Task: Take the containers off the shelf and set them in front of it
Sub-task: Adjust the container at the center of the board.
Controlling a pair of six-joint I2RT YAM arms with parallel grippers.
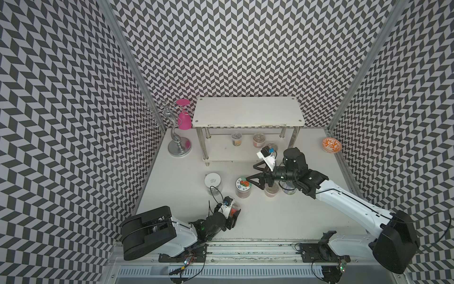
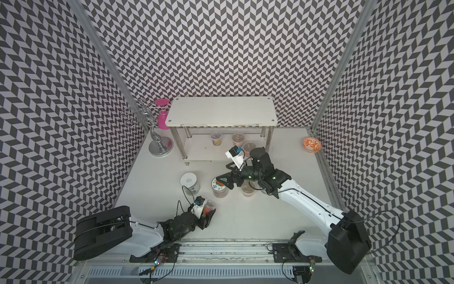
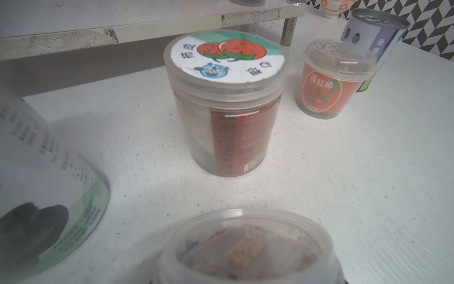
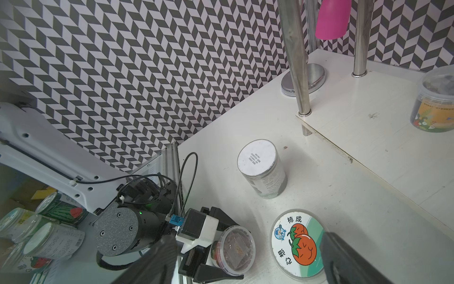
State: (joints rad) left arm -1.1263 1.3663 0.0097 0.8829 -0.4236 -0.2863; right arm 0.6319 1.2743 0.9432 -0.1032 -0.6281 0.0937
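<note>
The clear cup stands on the table between the jaws of the left gripper; whether they press it, I cannot tell. The right gripper, wide open and empty, hangs over the tomato-lid jar before the shelf.

Shelf: white, two tiers, chrome legs, at the bench's back edge. Lower tier, right half, holds three short clear cups: yellow-labelled cup, reddish cup, third cup partly hidden.
On the bench before the shelf, upright: white-lidded jar; tomato-lidded jar near it, toward the right edge; red-labelled cup; pull-tab tin can just beside that.
Fifth cup, lid up, nearer the front edge, between the left hand's fingers; grip unclear
</note>
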